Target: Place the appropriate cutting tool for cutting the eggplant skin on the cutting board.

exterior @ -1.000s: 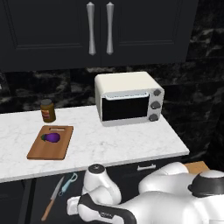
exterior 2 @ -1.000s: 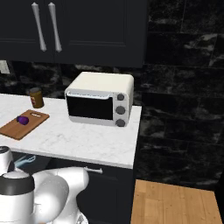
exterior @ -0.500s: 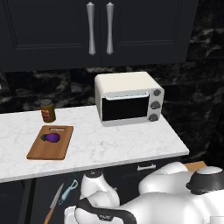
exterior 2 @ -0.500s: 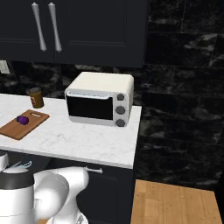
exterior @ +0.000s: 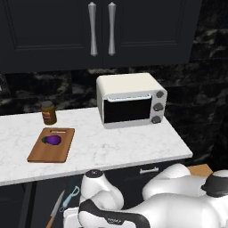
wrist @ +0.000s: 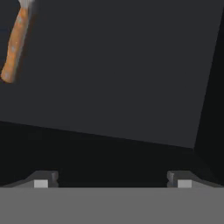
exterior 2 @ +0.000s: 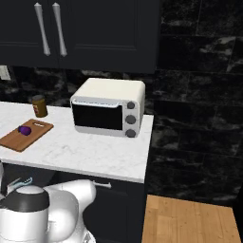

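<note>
The brown wooden cutting board (exterior: pixel 58 151) (exterior 2: pixel 14 141) lies on the left of the white marble counter. The small purple eggplant (exterior: pixel 52 140) (exterior 2: pixel 24 130) rests on it. Below the counter's front edge, the light-blue cutting tool (exterior: pixel 69 198) (exterior 2: pixel 20 183) lies beside a wooden-handled knife (exterior: pixel 55 210) over a dark surface. In the hand view, my gripper (wrist: pixel 112 183) is open with nothing between its fingertips (wrist: pixel 41 182). It faces that dark flat surface, with the knife's orange-brown handle (wrist: pixel 15 43) at the upper left.
A white toaster oven (exterior: pixel 131 106) (exterior 2: pixel 109 113) stands mid-counter against the black wall. A brown jar (exterior: pixel 49 112) (exterior 2: pixel 39 105) sits behind the board. Dark cabinets with metal handles (exterior: pixel 101 27) hang above. A drawer handle (exterior: pixel 149 170) shows below the counter. Wooden floor (exterior 2: pixel 190 220) lies at the right.
The arm has shifted slightly low in front of the counter. The jaws have stayed open, and nothing on the counter has moved.
</note>
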